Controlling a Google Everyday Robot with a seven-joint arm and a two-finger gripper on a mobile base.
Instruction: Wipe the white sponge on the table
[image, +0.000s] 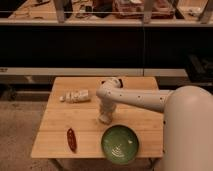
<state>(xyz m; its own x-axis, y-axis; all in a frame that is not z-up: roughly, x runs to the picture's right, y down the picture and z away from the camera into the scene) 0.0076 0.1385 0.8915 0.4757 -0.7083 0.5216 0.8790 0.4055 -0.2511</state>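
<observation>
The table (55, 125) has a light wooden plank top and stands in the middle of the camera view. My white arm reaches in from the right, and its gripper (105, 116) points straight down onto the table top, just above and left of the green bowl. A small off-white block, the white sponge (104, 120), shows at the gripper's tip against the wood. It is close to the arm's colour and its edges are hard to separate from the gripper.
A green bowl (120, 144) sits at the table's front right. A red chili pepper (71, 139) lies at the front left. An elongated lumpy white object (76, 96) lies at the back left. A long dark bench (100, 22) with clutter runs behind.
</observation>
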